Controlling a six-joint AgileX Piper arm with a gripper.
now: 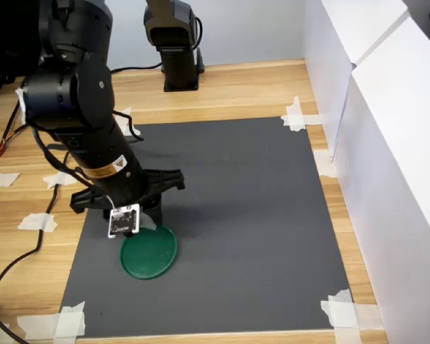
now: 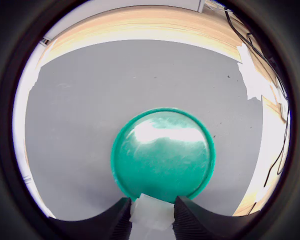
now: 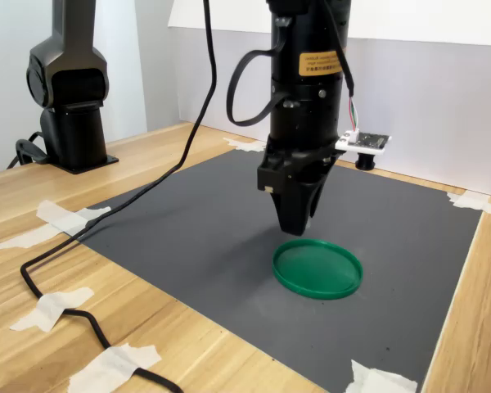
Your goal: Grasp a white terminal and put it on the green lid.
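Observation:
The green lid (image 1: 149,252) lies flat near the front left of the dark grey mat (image 1: 258,201); it also shows as lid (image 3: 317,268) and lid (image 2: 162,152). My gripper (image 3: 295,225) points straight down just above the lid's rim, on the second exterior view's left side of the disc. In the wrist view the gripper (image 2: 151,214) is shut on the white terminal (image 2: 151,210), a small pale block pinched between the two black fingertips (image 2: 192,217) over the lid's edge. In the second exterior view the terminal is mostly hidden by the fingers.
A second black arm base (image 1: 175,43) stands on the wooden table behind the mat. White panels (image 1: 387,143) wall off the first exterior view's right. A black cable (image 3: 57,286) trails over the wood among white tape pieces (image 3: 53,307).

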